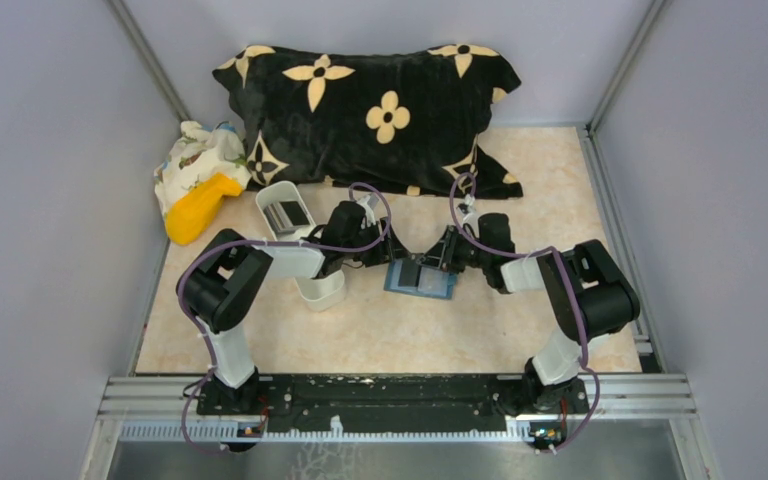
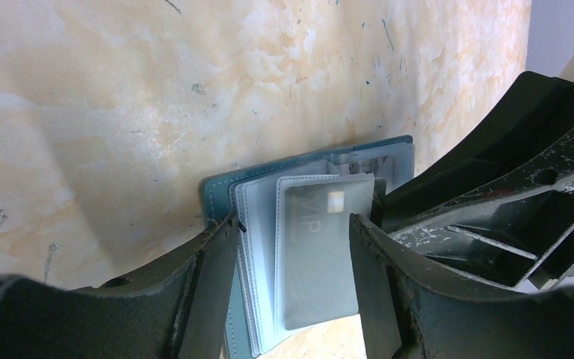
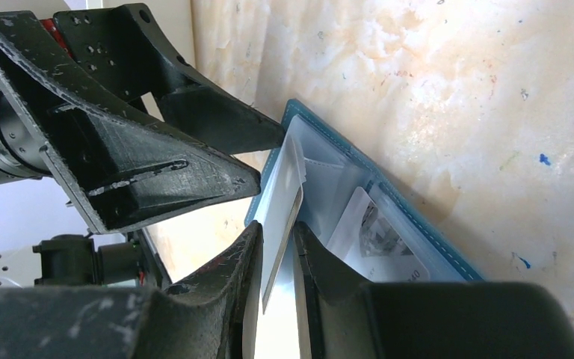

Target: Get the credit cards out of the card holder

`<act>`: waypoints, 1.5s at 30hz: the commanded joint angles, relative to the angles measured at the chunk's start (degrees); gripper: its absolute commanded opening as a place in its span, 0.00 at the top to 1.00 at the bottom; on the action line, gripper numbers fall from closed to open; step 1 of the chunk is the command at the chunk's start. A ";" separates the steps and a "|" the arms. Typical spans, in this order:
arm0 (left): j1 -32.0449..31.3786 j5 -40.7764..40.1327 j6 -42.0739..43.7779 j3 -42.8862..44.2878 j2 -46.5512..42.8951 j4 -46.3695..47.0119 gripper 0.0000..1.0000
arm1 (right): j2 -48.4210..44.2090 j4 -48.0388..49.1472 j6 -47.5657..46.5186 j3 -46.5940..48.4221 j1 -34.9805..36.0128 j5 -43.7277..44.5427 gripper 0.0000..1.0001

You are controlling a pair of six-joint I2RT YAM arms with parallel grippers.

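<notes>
The blue-teal card holder [image 1: 420,277] lies open on the table between my two grippers. In the left wrist view its clear sleeves fan out from the blue cover [image 2: 215,196], and a grey card marked VIP [image 2: 318,247] sits in the top sleeve. My left gripper [image 2: 291,258] is open, its fingers either side of the sleeves. In the right wrist view my right gripper [image 3: 282,262] is slightly open around one upright sleeve leaf [image 3: 284,187] with a silvery card edge. A white printed card [image 3: 377,239] lies in a pocket of the cover [image 3: 418,224].
A white oblong tray [image 1: 278,198] holding a dark card stands to the left, with a white cup-like piece [image 1: 322,292] below it. A black flowered pillow [image 1: 380,110], a patterned cloth [image 1: 195,155] and a yellow object [image 1: 200,205] lie at the back. Grey walls stand on both sides.
</notes>
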 commanded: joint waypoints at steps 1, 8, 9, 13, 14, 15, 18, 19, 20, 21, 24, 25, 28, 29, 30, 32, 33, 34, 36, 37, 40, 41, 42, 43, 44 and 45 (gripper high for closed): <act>-0.41 0.61 0.14 0.25 1.80 -1.82 0.37 | -3.02 0.42 -1.81 -0.68 -0.73 -0.72 0.78; -0.38 0.86 0.02 0.43 2.04 -1.36 0.37 | -3.71 -0.23 -2.19 -1.90 -0.97 -0.45 0.78; -0.38 0.91 0.04 0.54 2.00 -1.38 0.37 | -3.71 -0.33 -2.25 -1.85 -0.91 -0.37 0.78; -0.39 0.85 0.00 0.34 2.01 -1.38 0.37 | -3.86 -0.83 -2.41 -1.79 -1.06 -0.28 0.85; -0.38 0.82 0.01 0.31 2.04 -1.36 0.37 | -3.97 -1.07 -2.49 -1.77 -1.12 -0.28 0.86; -0.38 0.76 0.02 0.25 2.02 -1.38 0.37 | -4.04 -1.42 -2.70 -1.70 -1.18 -0.28 0.87; -0.30 0.74 -0.02 0.24 2.03 -1.31 0.37 | -4.52 -2.96 -3.59 -1.61 -1.57 -0.08 0.91; -0.32 0.74 -0.04 0.24 2.02 -1.29 0.37 | -4.72 -3.61 -3.89 -1.65 -1.72 0.17 0.92; -0.30 0.74 -0.08 0.30 1.99 -1.29 0.37 | -4.95 -4.26 -4.17 -1.52 -1.82 0.31 0.94; -0.36 0.78 0.00 0.32 2.03 -1.29 0.37 | -5.16 -4.65 -4.35 -1.63 -1.93 0.52 0.97; -0.31 0.92 -0.04 0.41 2.28 -1.21 0.37 | -5.77 -5.45 -4.69 -1.64 -2.29 1.07 1.00; -0.30 1.00 -0.08 0.44 2.24 -1.20 0.37 | -6.01 -5.67 -4.78 -1.59 -2.44 1.12 1.00; -0.30 1.05 -0.06 0.44 2.19 -1.20 0.37 | -6.69 -6.63 -5.03 -1.46 -2.95 1.14 1.00; -0.30 0.98 -0.04 0.46 2.21 -1.23 0.37 | -6.96 -7.24 -5.30 -1.34 -3.13 1.13 1.00; -0.30 0.94 -0.04 0.41 2.13 -1.21 0.37 | -7.23 -7.91 -5.69 -1.17 -3.41 1.09 1.00; -0.34 0.93 -0.04 0.41 2.12 -1.22 0.37 | -7.75 -10.05 -6.79 -0.70 -3.87 1.15 1.00; -0.30 0.95 -0.04 0.41 2.02 -1.21 0.37 | -8.06 -11.49 -7.41 -0.43 -4.15 1.46 1.00; -0.30 0.97 0.03 0.37 2.03 -1.20 0.37 | -8.41 -13.31 -7.96 -0.36 -4.60 1.76 1.00; -0.30 0.93 0.18 0.33 1.97 -1.20 0.37 | -9.54 -14.24 -8.54 -0.96 -5.58 1.69 1.00; -0.30 0.88 0.26 0.37 1.88 -1.24 0.37 | -10.46 -14.39 -8.68 -1.38 -6.09 1.64 1.00; -0.30 0.84 0.53 0.37 1.65 -1.29 0.37 | -13.92 -15.46 -9.04 -2.76 -7.68 1.94 1.00; -0.30 0.96 0.76 0.38 1.54 -1.29 0.37 | -15.10 -16.11 -9.31 -2.86 -8.33 2.10 1.00; -0.30 0.83 0.92 0.33 1.41 -1.54 0.37 | -17.01 -17.18 -9.59 -2.83 -9.02 2.47 1.00; -0.30 0.41 0.88 0.33 1.24 -1.82 0.37 | -18.50 -17.98 -9.71 -2.94 -9.71 2.91 1.00; -0.31 0.08 1.22 0.35 0.78 -2.12 0.37 | -19.91 -18.41 -9.71 -2.94 -10.42 2.97 1.00; -0.30 -0.13 1.67 0.26 0.37 -2.35 0.37 | -21.37 -19.06 -9.93 -2.78 -11.10 2.86 1.00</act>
